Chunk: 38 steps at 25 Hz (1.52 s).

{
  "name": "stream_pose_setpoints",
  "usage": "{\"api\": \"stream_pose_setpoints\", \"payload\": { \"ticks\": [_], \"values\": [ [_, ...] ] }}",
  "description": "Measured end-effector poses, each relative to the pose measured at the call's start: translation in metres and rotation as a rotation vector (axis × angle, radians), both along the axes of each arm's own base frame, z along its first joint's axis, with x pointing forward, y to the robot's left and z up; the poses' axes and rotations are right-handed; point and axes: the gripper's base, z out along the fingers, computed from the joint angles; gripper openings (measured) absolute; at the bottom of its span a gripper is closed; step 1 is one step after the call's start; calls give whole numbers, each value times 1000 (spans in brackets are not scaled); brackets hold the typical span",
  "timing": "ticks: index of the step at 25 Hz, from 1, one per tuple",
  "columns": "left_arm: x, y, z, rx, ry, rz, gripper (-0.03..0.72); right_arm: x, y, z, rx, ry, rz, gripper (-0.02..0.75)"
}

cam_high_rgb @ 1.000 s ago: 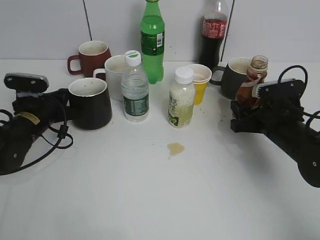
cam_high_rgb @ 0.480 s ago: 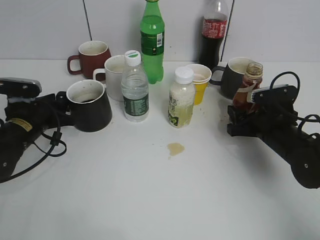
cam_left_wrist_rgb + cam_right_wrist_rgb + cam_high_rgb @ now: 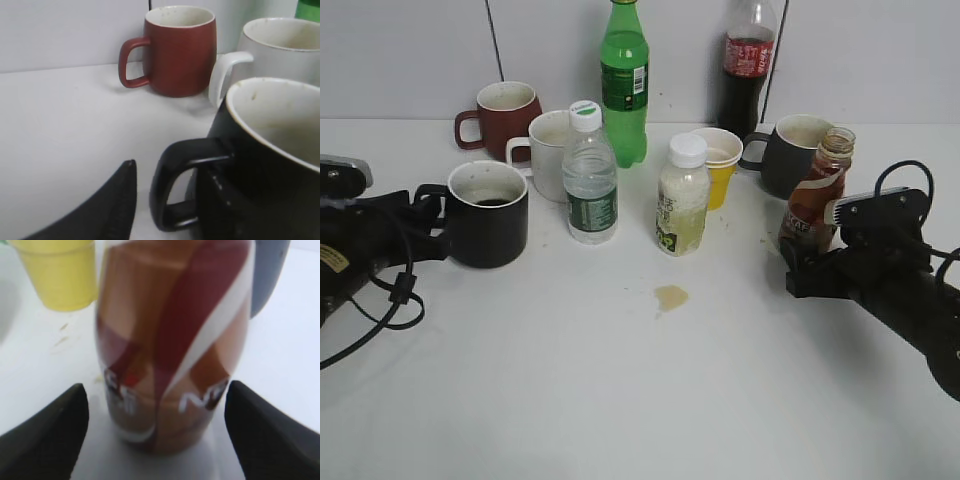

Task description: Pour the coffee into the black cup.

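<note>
The black cup (image 3: 488, 212) stands upright on the white table at the left, handle toward my left gripper (image 3: 423, 218). In the left wrist view the cup (image 3: 260, 165) fills the right side, and one finger (image 3: 117, 205) sits just left of its handle with a gap; the gripper looks open. The coffee bottle (image 3: 817, 190), capless with a brown-orange wrapper, stands upright at the right. My right gripper (image 3: 807, 268) is open around it. In the right wrist view the bottle (image 3: 170, 340) stands between the two fingers, touching neither.
Behind the black cup stand a brown-red mug (image 3: 503, 112) and a white mug (image 3: 552, 150). A water bottle (image 3: 590, 180), green bottle (image 3: 624, 85), pale drink bottle (image 3: 682, 200), yellow cup (image 3: 718, 165), cola bottle (image 3: 745, 70) and dark grey mug (image 3: 788, 150) crowd the middle. A small stain (image 3: 671, 297) marks the table.
The black cup shifted left as the left arm drew back. The coffee bottle went from held upright in the right gripper to standing free; the gripper opened and lowered.
</note>
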Motion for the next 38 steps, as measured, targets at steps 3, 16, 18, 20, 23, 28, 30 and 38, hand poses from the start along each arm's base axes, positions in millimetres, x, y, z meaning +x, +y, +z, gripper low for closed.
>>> {"api": "stream_pose_setpoints", "payload": {
  "ticks": [3, 16, 18, 20, 23, 28, 30, 38],
  "values": [
    [-7, 2, 10, -5, -18, 1, 307, -10, -3, 12, 0, 4, -2, 638],
    [-29, 0, 36, -13, -61, -40, 307, -42, -12, 47, 20, 94, -28, 608],
    [-33, -1, 46, -14, -35, -38, 307, -45, -12, 52, 23, 115, -28, 607],
    [-38, 3, 59, -24, 24, -3, 307, -49, -12, 55, 18, 168, -27, 605],
    [-44, 7, 80, -58, 164, 42, 307, -56, -12, 61, 12, 248, -27, 599],
    [-53, 0, 124, -37, 427, -25, 307, -66, -12, 89, -9, 427, -21, 596],
    [-62, 0, 141, 14, 521, -60, 307, -68, -12, 109, -11, 461, -15, 596],
    [-133, 19, 195, 103, 657, -100, 307, -115, -21, 205, -23, 566, 21, 596]
  ]
}}
